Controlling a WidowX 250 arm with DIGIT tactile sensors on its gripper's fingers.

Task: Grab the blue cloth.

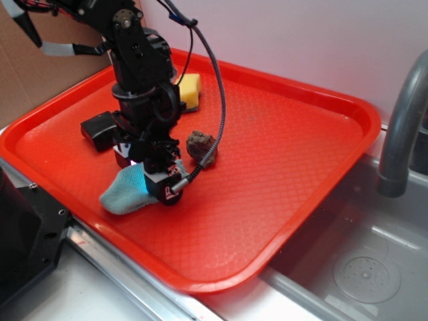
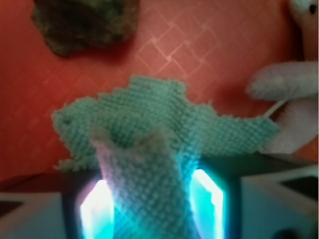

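A red plastic tray (image 1: 281,154) rests beside a grey sink basin (image 1: 361,267), with a dark grey faucet (image 1: 401,127) arching at the right edge of the exterior view. The black WidowX arm reaches down over the left part of the tray, and its gripper (image 1: 150,175) sits low on the blue cloth (image 1: 124,190), which lies near the tray's near-left rim. The wrist view shows the jaws closed onto a fold of that cloth (image 2: 144,194): a ridge of pale blue-teal terry stands up between the two glowing fingers (image 2: 97,209), while the rest of the fabric spreads flat on the tray beyond them. Just right of the gripper in the exterior view lies a lumpy brown object (image 1: 201,147), apart from the cloth; the same dark lump (image 2: 82,22) appears at the far-left top of the wrist view. A yellow sponge (image 1: 189,91) sits on the far side of the arm, partly hidden by it. A black block (image 1: 99,130) lies on the tray to the left of the arm. At the right edge of the wrist view a pale pink plush toy (image 2: 294,94) touches or nearly touches the cloth's right tip; the blur leaves that unclear.
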